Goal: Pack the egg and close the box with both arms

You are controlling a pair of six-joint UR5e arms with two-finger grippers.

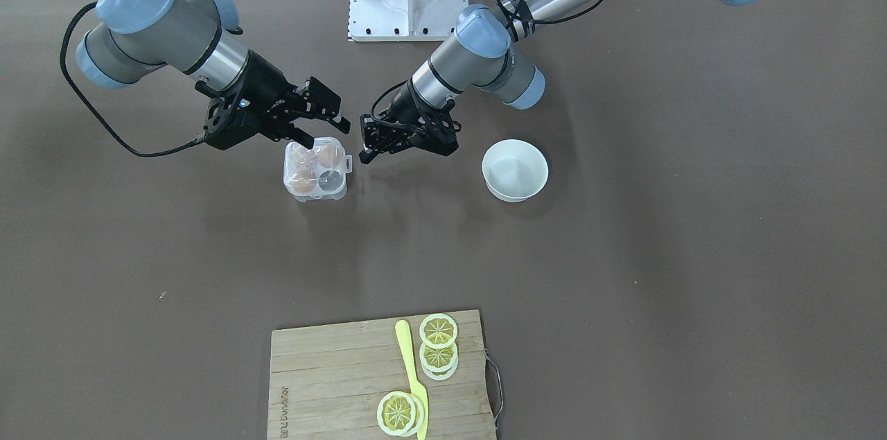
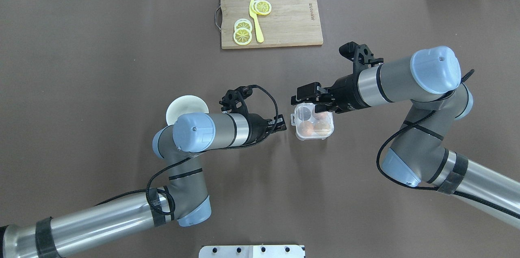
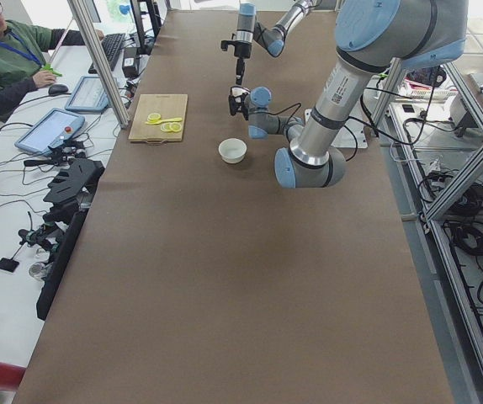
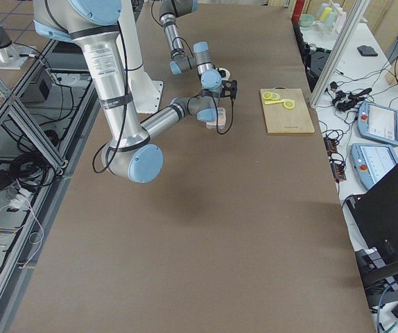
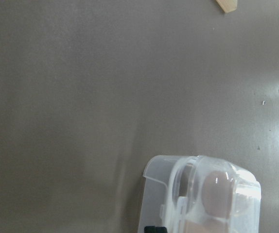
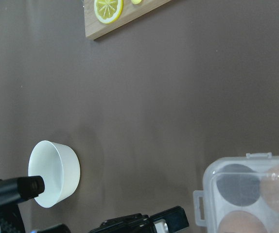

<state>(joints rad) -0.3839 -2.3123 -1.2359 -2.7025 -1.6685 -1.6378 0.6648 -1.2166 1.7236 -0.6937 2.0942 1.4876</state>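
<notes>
One clear box sits flat on the worktop, lid down. It's close to square, so no real long axis, and its small latch tab points straight at the left fingers. Inside there are three eggs and one empty cell, four cells in all. The right fingers are spread wide and grasp nothing. One tip hangs over the box's lid, though I can't tell if it touches. The left fingers sit just short of the tab, apart from it, carrying nothing; how far they're parted I can't tell. One white bowl stands behind the left fingers, on the side away from the box. One cutting board lies well away from both, with one yellow knife and two clusters of lemon slices.
</notes>
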